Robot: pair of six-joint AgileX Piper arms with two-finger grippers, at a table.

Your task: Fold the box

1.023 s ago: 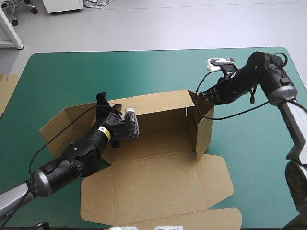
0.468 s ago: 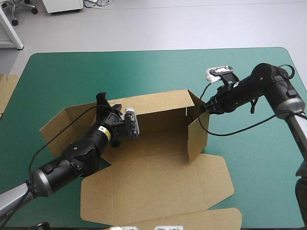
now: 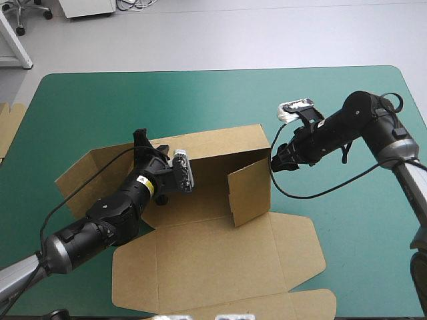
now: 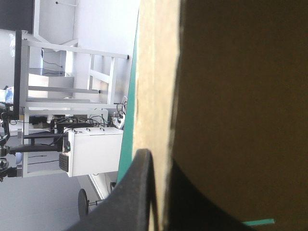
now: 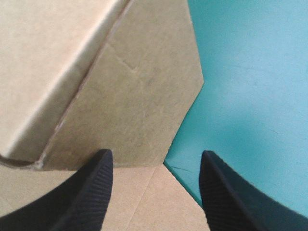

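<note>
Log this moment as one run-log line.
box: lid flat | left gripper: shut on back wall | right gripper: open, at right end flap

Right flap of box (image 3: 220, 150) swung inward (right gripper (image 3: 273, 163) followed it in).

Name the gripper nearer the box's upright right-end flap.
Right. The right gripper sits open beside the flap; the left gripper clamps the back wall toward its other end.

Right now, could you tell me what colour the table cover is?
The cover is teal-green, clearest in the high view.
</note>
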